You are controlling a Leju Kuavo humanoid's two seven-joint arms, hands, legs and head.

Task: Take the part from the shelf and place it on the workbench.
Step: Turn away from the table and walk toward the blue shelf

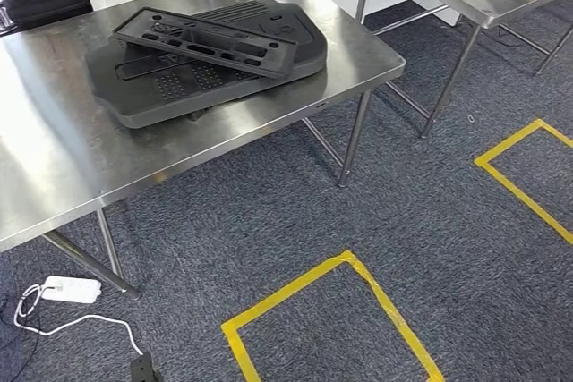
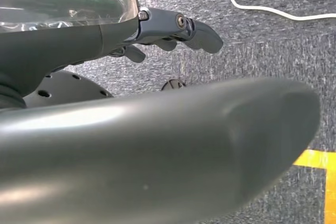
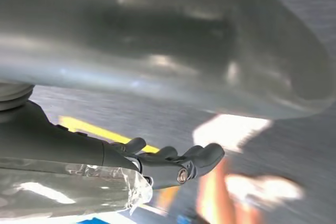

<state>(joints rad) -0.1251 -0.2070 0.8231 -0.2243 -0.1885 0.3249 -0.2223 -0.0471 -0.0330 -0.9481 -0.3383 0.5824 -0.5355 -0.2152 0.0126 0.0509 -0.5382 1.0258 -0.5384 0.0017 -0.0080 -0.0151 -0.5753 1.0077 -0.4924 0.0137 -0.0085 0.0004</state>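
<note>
Carpeted floor with yellow tape squares point(image 1: 337, 310); steel bench point(image 1: 54, 158) at frame's upper left. Head view: two black parts point(image 1: 202, 60) stacked near bench's right end, upper one tilted across lower. Judged: placing done, or next fetch pending; shelf unseen. Left wrist view: left hand point(image 2: 174, 30) over carpet, fingers extended, apart, holding nothing. Right wrist view: right hand point(image 3: 174, 163), blurred, fingers extended, holding nothing.

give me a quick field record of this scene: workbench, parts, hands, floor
workbench: steel table, shiny top
parts on it: large black moulded panel lying flat, slimmer black frame part lying across its top
left hand: holds nothing, hangs over the carpet
right hand: holds nothing
floor: grey-blue carpet, yellow tape square, white power strip by the table leg
</note>
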